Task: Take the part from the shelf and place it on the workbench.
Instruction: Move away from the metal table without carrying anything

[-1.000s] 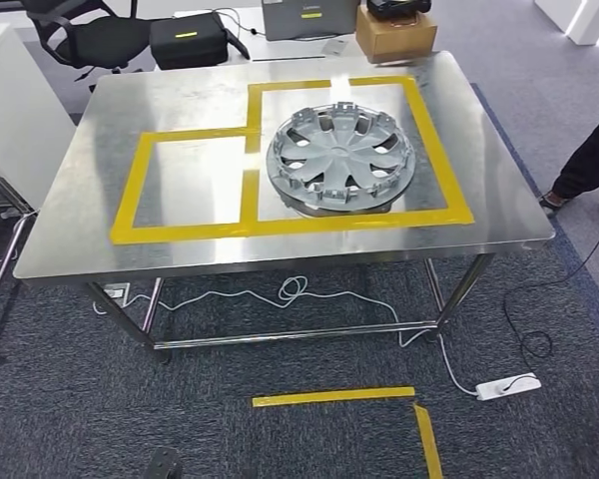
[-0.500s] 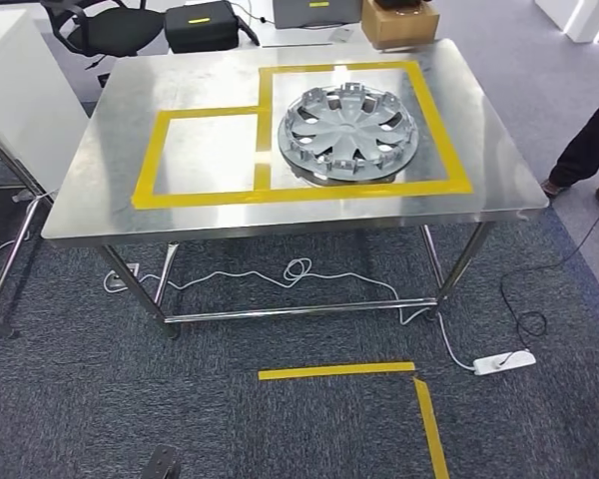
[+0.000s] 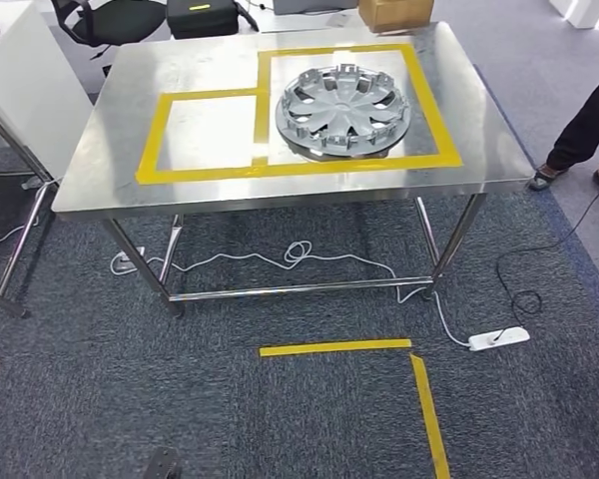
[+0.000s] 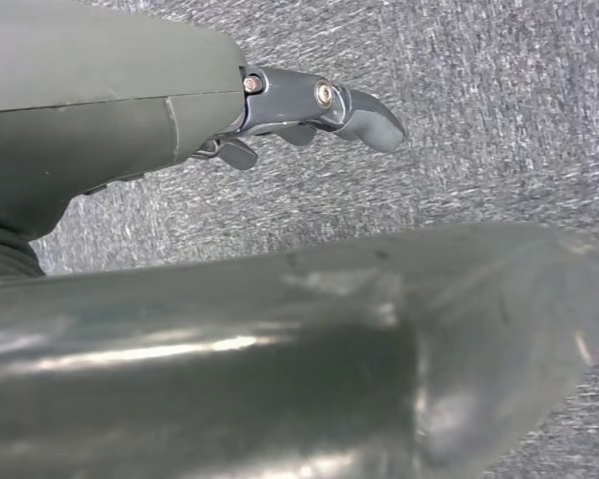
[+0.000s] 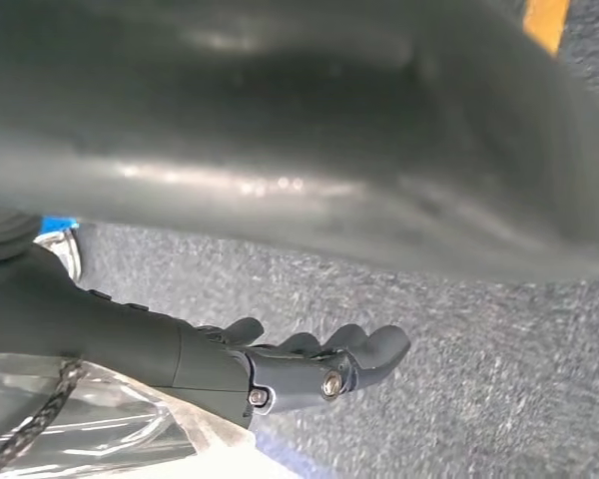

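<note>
part: we see the wheel cover [image 3: 343, 108] flat on the workbench [image 3: 101, 170], inside the larger yellow-taped box
left hand [image 4: 311, 105]: empty, fingers loose
right hand [image 5: 319, 364]: empty, fingers loose
progress: we judge placement done
</note>
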### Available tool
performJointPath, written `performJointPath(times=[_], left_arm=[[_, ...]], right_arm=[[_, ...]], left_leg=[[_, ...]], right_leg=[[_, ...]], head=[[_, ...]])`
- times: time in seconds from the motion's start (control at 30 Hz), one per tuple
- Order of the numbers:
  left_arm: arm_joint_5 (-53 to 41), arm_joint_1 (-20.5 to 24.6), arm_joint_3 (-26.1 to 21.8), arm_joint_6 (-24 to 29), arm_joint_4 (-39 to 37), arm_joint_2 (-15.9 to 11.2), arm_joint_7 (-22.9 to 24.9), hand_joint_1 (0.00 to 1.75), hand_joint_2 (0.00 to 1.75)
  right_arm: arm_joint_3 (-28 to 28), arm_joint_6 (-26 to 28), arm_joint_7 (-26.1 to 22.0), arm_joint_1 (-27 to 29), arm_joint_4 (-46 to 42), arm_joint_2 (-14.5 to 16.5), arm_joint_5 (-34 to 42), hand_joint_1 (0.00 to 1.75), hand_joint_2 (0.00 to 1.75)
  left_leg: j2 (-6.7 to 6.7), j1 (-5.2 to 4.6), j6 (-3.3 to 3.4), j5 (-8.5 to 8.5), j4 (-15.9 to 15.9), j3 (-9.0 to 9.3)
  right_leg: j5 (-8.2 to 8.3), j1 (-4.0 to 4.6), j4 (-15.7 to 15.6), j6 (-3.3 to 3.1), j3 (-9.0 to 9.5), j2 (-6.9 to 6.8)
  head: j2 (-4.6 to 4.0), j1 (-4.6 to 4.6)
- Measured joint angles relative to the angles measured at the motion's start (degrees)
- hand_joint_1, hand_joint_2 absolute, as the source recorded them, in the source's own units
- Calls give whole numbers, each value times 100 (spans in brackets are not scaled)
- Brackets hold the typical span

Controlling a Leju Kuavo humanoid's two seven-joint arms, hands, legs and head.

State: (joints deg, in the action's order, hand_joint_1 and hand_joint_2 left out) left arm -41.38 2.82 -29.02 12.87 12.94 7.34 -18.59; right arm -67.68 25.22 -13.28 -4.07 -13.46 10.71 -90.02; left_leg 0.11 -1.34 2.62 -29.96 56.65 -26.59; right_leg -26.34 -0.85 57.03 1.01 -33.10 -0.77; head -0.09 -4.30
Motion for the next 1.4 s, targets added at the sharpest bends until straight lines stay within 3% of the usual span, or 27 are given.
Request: performJointPath(times=[0.07,0.13,0.17,0.23,0.27,0.3,0.33,0.37,0.43,0.5,0.6,0.63,0.7,0.77,0.8,0.83,0.87,0.93,1.0,1.03,1.13,1.2,1.27,1.3,1.33,1.37,1.4], left_arm=[[-1,1,-1,1,0,-2,-1,0,0],[-2,2,-1,1,0,12,-1,0,0],[-2,5,-1,1,0,19,-1,0,0],[-2,16,-1,1,0,28,-2,0,0],[-2,17,-1,1,0,30,-3,0,0],[-2,17,-1,0,0,33,-3,0,0],[-2,16,-1,-1,0,38,-3,0,0],[-2,17,-1,-2,0,43,-3,0,0],[-3,20,-1,-3,0,45,-3,0,0],[-4,23,-1,-1,0,41,-3,0,0],[-3,17,-3,3,0,31,-3,0,0],[-3,13,-5,3,0,28,-4,0,0],[-3,6,-11,3,0,26,-6,0,0],[-7,4,-19,2,0,31,-8,0,0],[-9,5,-22,1,0,32,-8,0,0],[-11,6,-25,1,0,34,-8,0,0],[-13,7,-26,1,0,36,-8,0,0],[-13,17,-28,0,0,31,-11,0,0],[-15,37,-33,0,0,21,-18,0,0],[-18,44,-36,0,0,18,-25,0,0],[-25,42,-45,-8,-1,36,-43,0,0],[-39,40,-58,-12,-2,57,-47,0,0],[-68,32,-70,3,-2,72,-55,0,0],[-85,27,-73,14,-2,78,-60,0,0],[-99,23,-73,22,-2,82,-68,0,0],[-112,22,-73,25,-2,89,-75,0,0],[-123,22,-73,27,-2,94,-80,0,0]], right_arm=[[1,1,1,1,4,4,1,0,0],[1,1,1,6,4,-1,2,0,0],[1,1,1,9,4,-4,3,0,0],[2,1,0,10,7,-10,3,0,0],[2,1,0,11,8,-11,3,0,0],[2,1,0,12,8,-17,3,0,0],[2,1,2,14,8,-25,3,0,0],[2,1,2,14,8,-33,3,0,0],[4,1,2,-1,9,-42,3,0,0],[10,1,1,-22,11,-40,2,0,0],[16,0,7,-10,18,-38,1,0,0],[16,0,11,-6,21,-38,1,0,0],[16,1,18,-7,26,-38,1,0,0],[16,3,20,-9,26,-41,2,0,0],[16,3,19,-8,26,-42,1,0,0],[16,3,19,-6,26,-42,1,0,0],[16,3,19,-6,27,-42,1,0,0],[17,3,19,-9,29,-37,1,0,0],[19,7,20,-11,31,-26,1,0,0],[19,9,21,-13,32,-22,0,0,0],[20,13,23,-9,33,-33,0,0,0],[21,11,28,7,34,-45,1,0,0],[22,14,37,12,34,-54,1,0,0],[22,15,40,13,34,-59,1,0,0],[23,17,44,14,34,-68,1,0,0],[23,18,48,17,34,-77,1,0,0],[24,19,52,18,34,-85,1,0,0]], left_leg=[[-4,-34,35,30,-215,46],[24,-14,62,178,-329,27],[38,5,78,253,-380,0],[52,23,96,346,-388,-105],[55,25,91,379,-356,-181],[59,28,81,407,-315,-258],[63,36,67,427,-260,-340],[65,50,49,443,-197,-419],[66,62,-1,458,-54,-576],[65,44,-65,487,85,-709],[55,39,-148,536,176,-807],[48,49,-179,448,240,-845],[35,84,-251,8,652,-982],[31,118,-302,-499,1356,-1130],[31,127,-307,-614,1626,-1145],[30,128,-294,-600,1735,-1087],[28,121,-261,-477,1644,-942],[22,68,-116,-188,951,-412],[18,-5,21,-148,143,99],[15,-37,56,-179,-78,218],[23,-41,84,-17,-268,181],[37,-4,109,161,-366,74],[46,-3,120,279,-362,-80],[52,-3,111,331,-347,-164],[60,0,99,384,-324,-250],[67,4,83,433,-291,-343],[71,12,63,473,-245,-436]], right_leg=[[107,-33,-44,78,-49,-6],[26,-36,-14,139,-117,14],[-143,-30,144,160,-189,31],[-639,-34,801,197,-419,58],[-815,-39,1177,217,-518,60],[-869,-46,1429,241,-552,60],[-808,-54,1495,266,-491,59],[-665,-66,1349,290,-331,57],[-445,-93,659,350,177,55],[-449,-104,141,330,496,65],[-449,-100,91,206,449,64],[-418,-102,100,150,399,57],[-327,-105,98,25,278,41],[-218,-81,105,-40,143,35],[-166,-64,108,-48,73,31],[-112,-46,111,-54,6,29],[-60,-24,112,-58,-58,28],[48,12,110,-62,-169,32],[152,22,101,-25,-233,30],[204,7,87,5,-247,24],[302,-9,37,99,-289,22],[-49,3,299,140,-418,44],[-600,1,958,170,-591,60],[-723,-2,1313,190,-644,60],[-685,-6,1559,209,-646,60],[-528,-14,1644,226,-575,59],[-334,-24,1532,240,-409,58]], head=[[0,-10],[0,-7],[0,3],[0,28],[0,37],[0,39],[0,42],[0,43],[0,51],[0,54],[0,46],[0,36],[0,13],[0,-3],[0,-3],[0,-4],[0,-4],[0,-2],[0,3],[0,-1],[0,-24],[0,0],[0,17],[0,18],[0,16],[0,18],[0,17]])
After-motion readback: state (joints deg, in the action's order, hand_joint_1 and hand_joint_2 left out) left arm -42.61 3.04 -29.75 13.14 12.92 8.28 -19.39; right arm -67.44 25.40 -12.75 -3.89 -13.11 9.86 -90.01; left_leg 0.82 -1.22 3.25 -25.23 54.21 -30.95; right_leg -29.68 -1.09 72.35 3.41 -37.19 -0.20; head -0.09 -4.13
